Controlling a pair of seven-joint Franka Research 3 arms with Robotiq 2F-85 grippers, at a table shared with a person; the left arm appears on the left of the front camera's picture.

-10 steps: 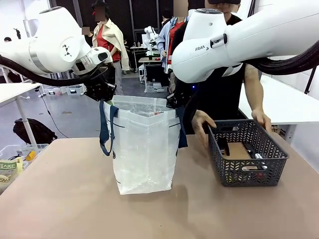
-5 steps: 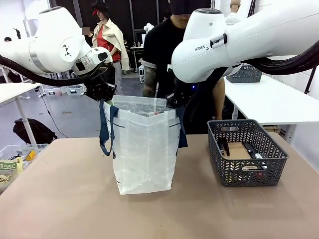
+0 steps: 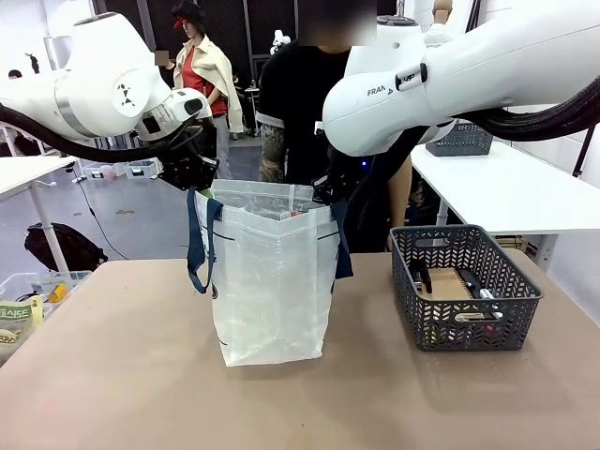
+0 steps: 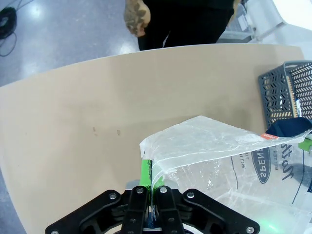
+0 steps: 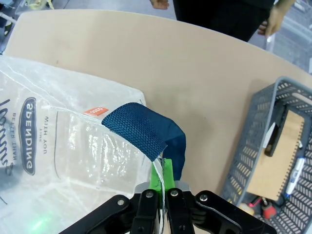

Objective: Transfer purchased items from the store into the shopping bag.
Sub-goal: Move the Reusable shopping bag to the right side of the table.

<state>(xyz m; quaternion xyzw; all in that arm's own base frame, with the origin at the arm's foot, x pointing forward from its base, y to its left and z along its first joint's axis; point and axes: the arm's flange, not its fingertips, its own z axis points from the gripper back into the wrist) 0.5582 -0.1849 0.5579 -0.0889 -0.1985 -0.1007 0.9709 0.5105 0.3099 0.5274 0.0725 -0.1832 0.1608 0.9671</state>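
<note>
The person (image 3: 302, 112) has drawn both hands back from the basket (image 3: 466, 330) and stands upright behind the shopping bag (image 3: 272, 291); arms, bag and basket are placed as before.

Left gripper (image 3: 192, 176): clenched on the bag's rim at its left top corner. In the left wrist view (image 4: 149, 171) the green pads meet with only the plastic film between them.

Right gripper (image 3: 330, 190): likewise clamped on the opposite rim corner (image 5: 163, 176), right beside the root of a navy strap, which folds over just above the pads.

Count: one bag, upright at mid-table, mouth held open between the two grippers; two strap handles (image 3: 197, 246), one hanging down each side. One basket, to the bag's right and well apart from it. Inside it lie one brown spiral notebook, one white pen (image 5: 296, 171), one black stick (image 5: 278, 129) and some red bits (image 5: 267, 210) in a corner, their number unclear.

Clearances: the table (image 3: 122, 375) is bare in front of the bag and to its left. The basket sits near the table's right edge. One of the person's hands (image 4: 136, 17) hangs beyond the far edge.
</note>
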